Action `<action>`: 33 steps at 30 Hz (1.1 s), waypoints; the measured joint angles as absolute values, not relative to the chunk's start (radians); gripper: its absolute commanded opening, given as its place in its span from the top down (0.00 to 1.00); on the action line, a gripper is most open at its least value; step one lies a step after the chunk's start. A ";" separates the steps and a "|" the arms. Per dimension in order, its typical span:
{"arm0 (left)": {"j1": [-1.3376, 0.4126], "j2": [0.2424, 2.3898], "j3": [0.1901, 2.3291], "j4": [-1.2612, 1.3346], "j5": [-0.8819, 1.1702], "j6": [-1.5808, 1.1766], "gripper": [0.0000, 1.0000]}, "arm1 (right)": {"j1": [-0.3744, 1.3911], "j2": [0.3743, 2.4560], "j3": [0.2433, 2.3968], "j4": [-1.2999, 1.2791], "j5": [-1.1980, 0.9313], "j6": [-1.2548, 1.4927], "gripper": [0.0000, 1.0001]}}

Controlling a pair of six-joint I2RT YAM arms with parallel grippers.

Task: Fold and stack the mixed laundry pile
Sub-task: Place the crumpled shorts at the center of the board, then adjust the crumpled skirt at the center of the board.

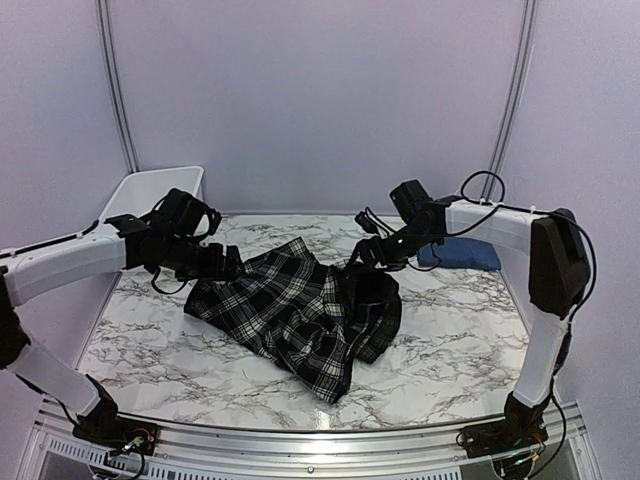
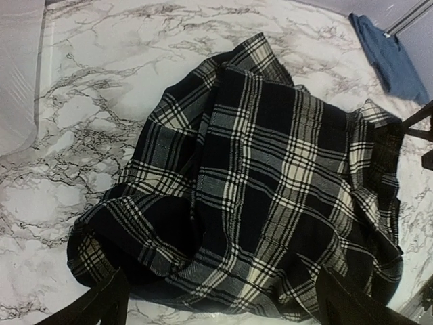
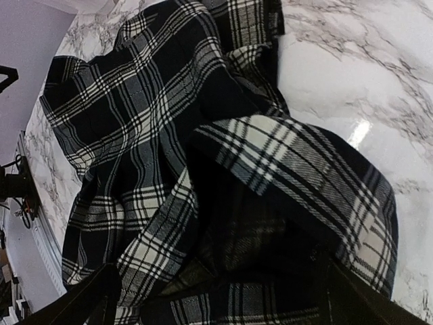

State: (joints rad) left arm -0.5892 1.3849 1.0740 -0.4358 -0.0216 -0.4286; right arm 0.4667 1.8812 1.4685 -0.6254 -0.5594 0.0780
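Hovering over the crumpled plaid garment [image 1: 295, 315], both arms held nothing.
The left gripper [image 1: 224, 262] and right gripper [image 1: 364, 256] gaped wide at its far corners; the garment sprawled mid-table, the blue t-shirt [image 1: 460, 255] lying apart, far right.

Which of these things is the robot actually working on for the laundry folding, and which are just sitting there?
Part of the job:
plaid garment

Just sitting there:
navy blue t-shirt
white bin
marble table
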 measured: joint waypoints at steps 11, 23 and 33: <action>-0.527 1.891 1.504 -0.453 0.064 -0.264 0.07 | 0.603 1.988 1.367 -0.556 -0.537 0.172 0.31; -0.442 2.166 1.694 -0.394 0.325 -0.262 0.25 | 0.591 1.757 1.121 -0.593 -0.551 0.164 0.22; -0.481 2.126 1.632 -0.289 0.402 -0.287 0.30 | 0.443 1.538 1.122 -0.644 -0.561 0.124 0.19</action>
State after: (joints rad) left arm -0.4808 2.1258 1.6321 -0.2890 0.4019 -0.2871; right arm 0.4435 1.5375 1.1221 -0.6437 -0.5613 0.1238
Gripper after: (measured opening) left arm 0.737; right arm 0.799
